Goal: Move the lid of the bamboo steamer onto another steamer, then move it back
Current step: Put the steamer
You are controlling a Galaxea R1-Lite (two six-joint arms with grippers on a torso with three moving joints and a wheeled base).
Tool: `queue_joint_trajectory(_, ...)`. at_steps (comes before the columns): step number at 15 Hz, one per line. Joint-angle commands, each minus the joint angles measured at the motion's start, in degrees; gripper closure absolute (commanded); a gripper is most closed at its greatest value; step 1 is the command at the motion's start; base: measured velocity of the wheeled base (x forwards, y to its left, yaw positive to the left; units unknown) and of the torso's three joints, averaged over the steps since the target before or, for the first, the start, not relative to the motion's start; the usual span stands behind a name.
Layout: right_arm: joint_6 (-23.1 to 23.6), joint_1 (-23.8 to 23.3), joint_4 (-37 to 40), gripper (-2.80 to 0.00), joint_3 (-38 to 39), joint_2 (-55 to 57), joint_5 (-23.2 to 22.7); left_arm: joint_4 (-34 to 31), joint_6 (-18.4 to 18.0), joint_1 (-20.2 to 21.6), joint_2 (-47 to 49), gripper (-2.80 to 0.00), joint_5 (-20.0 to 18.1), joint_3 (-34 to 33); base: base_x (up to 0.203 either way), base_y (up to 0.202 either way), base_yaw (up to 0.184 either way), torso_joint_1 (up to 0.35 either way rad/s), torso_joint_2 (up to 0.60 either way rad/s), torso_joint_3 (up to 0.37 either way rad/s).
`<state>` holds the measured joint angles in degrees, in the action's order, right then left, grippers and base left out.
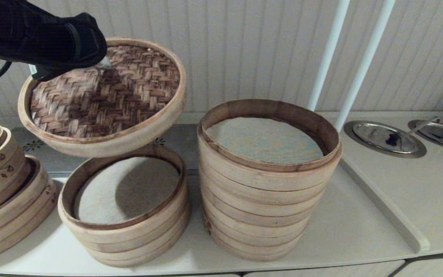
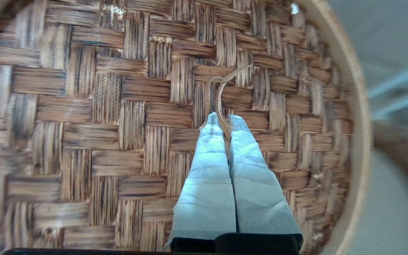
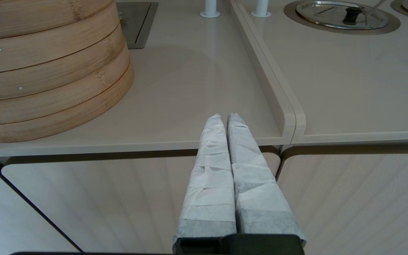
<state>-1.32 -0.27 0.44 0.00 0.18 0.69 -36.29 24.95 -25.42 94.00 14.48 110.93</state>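
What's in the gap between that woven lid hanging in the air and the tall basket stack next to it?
Nothing. In the head view the bamboo steamer lid, held tilted by the left gripper, is apart from the tall steamer; only the wall shows between them.

The left gripper (image 1: 104, 65) hides under its black arm (image 1: 33, 34).

lid (image 1: 106, 100) above short stack (image 1: 125, 215) | tall stack (image 1: 267, 184) to its right

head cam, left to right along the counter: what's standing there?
Tilted steamer stack with cut-out marks → short stack with white cloth liner → tall steamer stack with grey-green mesh liner → two round steel lids set in the counter. The lifted bamboo lid, gripped by the left gripper, overlaps, so it is left out.
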Motion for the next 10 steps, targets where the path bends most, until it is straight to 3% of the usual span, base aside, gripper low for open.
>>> queue_joint_trajectory(1, 0.0, 0.0, 0.0, 0.0, 0.09, 0.08, 0.01, 2.75, -0.67, -1.37, -0.39, 0.0, -2.22, -0.01, 0.0, 0.0, 0.0, 0.0, 0.0, 0.0)
queue_joint_trajectory(10, 0.0, 0.0, 0.0, 0.0, 0.09, 0.08, 0.01, 13.87, -2.45, -7.52, 2.05, 0.0, -14.61, -0.1, 0.0, 0.0, 0.0, 0.0, 0.0, 0.0)
